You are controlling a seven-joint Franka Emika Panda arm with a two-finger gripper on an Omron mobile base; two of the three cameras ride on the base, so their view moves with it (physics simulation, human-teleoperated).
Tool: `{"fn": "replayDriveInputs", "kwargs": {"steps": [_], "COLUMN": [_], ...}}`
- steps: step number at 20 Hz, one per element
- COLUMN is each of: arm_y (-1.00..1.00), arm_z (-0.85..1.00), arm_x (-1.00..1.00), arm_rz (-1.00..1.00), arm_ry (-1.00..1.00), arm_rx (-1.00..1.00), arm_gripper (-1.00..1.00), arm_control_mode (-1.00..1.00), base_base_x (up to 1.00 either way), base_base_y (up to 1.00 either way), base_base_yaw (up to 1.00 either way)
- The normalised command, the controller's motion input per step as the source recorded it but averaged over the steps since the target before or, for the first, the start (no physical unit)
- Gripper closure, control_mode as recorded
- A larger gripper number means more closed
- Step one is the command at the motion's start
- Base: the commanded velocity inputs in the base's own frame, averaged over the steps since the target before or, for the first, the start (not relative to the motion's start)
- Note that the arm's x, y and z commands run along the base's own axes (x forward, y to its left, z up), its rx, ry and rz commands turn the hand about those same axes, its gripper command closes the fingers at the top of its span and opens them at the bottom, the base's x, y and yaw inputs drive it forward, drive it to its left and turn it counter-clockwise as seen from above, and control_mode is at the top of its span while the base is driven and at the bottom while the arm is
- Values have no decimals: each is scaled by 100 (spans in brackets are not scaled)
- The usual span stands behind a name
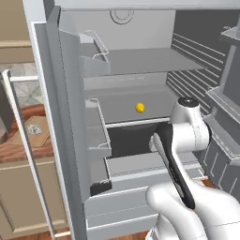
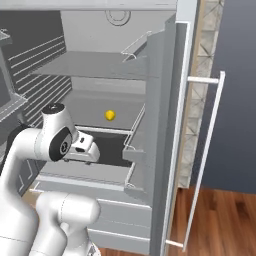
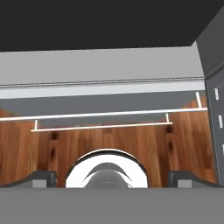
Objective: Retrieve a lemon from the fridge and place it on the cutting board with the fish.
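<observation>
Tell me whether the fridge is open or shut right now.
Open. Both doors of the fridge are swung wide, so its grey shelves show, with the lemon sitting on the middle one.

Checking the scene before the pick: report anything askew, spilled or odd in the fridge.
Nothing stands out. The fridge stands open, its shelves level and unspilled. The lemon sits alone and intact on the middle shelf. The gripper is open and holds nothing.

lemon (image 1: 139,108) on shelf inside open fridge (image 1: 140,70), arm before it
</observation>
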Motion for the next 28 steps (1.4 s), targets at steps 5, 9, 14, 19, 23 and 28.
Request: {"fn": "replayDriveInputs", "kwargs": {"steps": [5, 9, 14, 19, 23, 28], "arm_y": [0, 0, 0, 0, 0, 0], "arm_z": [0, 0, 0, 0, -1, 3], "arm_x": [0, 0, 0, 9, 7, 5], "arm_rz": [0, 0, 0, 0, 0, 0], "arm_ry": [0, 0, 0, -2, -16, -26], "arm_rx": [0, 0, 0, 0, 0, 1], "arm_gripper": [-100, -100, -100, -100, -100, -100], "arm_control_mode": [100, 100, 100, -100, -100, -100], "base_base_x": [62, 41, 25, 15, 0, 0], "base_base_y": [-6, -6, -1, 0, 0, 0], "base_base_yaw": [0, 0, 0, 0, 0, 0]}}
